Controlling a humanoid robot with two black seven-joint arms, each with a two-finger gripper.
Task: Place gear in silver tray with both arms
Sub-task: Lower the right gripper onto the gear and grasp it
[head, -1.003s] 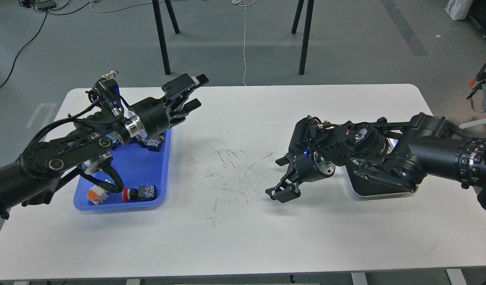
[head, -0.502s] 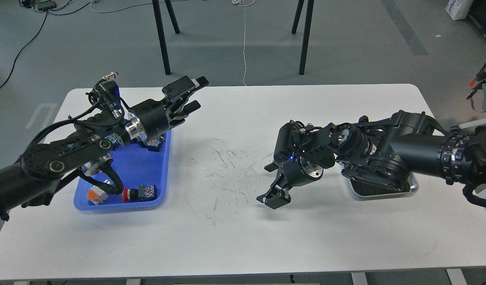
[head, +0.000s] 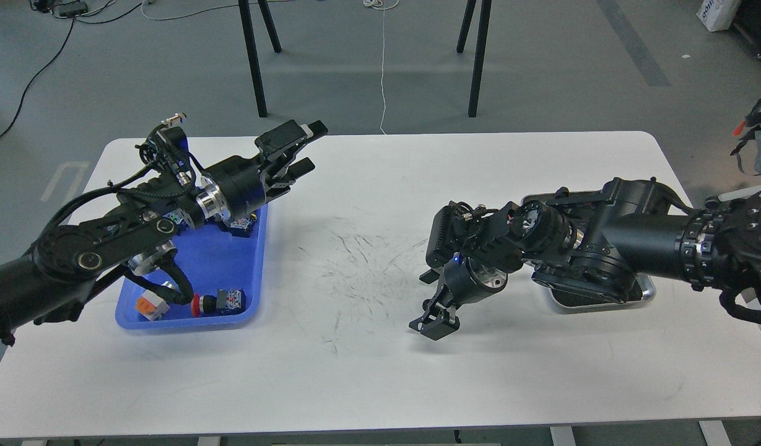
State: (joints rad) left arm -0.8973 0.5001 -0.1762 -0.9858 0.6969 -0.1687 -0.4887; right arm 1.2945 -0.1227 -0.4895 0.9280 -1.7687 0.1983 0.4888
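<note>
**Ana:** Head view first: where does the gear sit?

**Ben:** I cannot pick it out for certain. The blue tray (head: 231, 272) at the left of the white bench (head: 368, 371) holds small parts: an orange and white block (head: 152, 305), a red-capped button (head: 202, 303), a dark module (head: 231, 298). The left arm covers much of that tray, so the gear may lie hidden under it. Nothing lies loose on the bare bench between the trays.

**Ana:** And the silver tray?

**Ben:** The silver tray (head: 645, 291) is at the right, mostly covered by the right arm; only its near rim and a corner show. I cannot tell what is inside it.

**Ana:** How do the jaws stand?

**Ben:** The left gripper (head: 298, 148) is raised above the far corner of the blue tray, fingers parted with nothing between them. The right gripper (head: 434, 322) hangs tilted down over the scuffed middle of the bench, left of the silver tray. It shows dark and end-on, so I cannot tell whether it is parted or closed, nor whether it carries anything.

**Ana:** Why hold them so?

**Ben:** My guess: the trays are well apart, each near one arm, so the left picks and hands over mid-bench.
</note>
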